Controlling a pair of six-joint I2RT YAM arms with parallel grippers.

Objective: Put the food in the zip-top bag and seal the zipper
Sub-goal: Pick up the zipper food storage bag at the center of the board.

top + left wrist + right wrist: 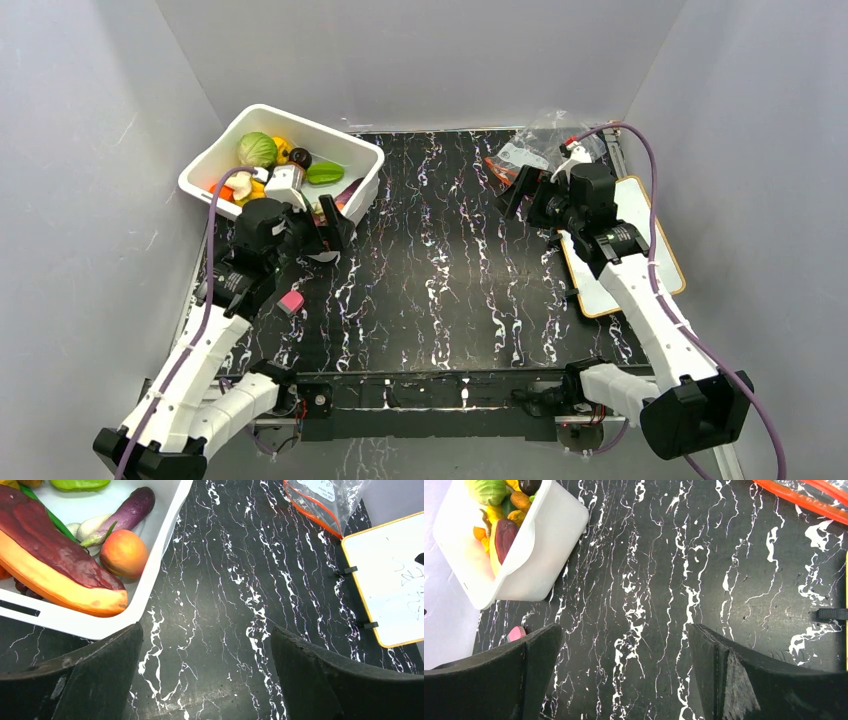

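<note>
The food [270, 160] lies in a white bin [365, 180] at the far left: a pale-green cabbage [257, 149], an eggplant [131, 509], an orange fruit [123, 553] and a large red-and-orange piece [55, 565]. The clear zip-top bag [545, 135] lies crumpled at the far right, its red-orange zipper [310, 512] facing the mat's middle. My left gripper [335, 230] hangs open and empty just beside the bin's near right corner [165, 540]. My right gripper [525, 195] stands open and empty over the mat, just short of the zipper [804, 500].
A yellow-framed whiteboard [625, 250] lies on the right, partly under the right arm. A small pink block [291, 302] rests near the left arm. Grey walls close in the black marbled mat [440, 280] on three sides.
</note>
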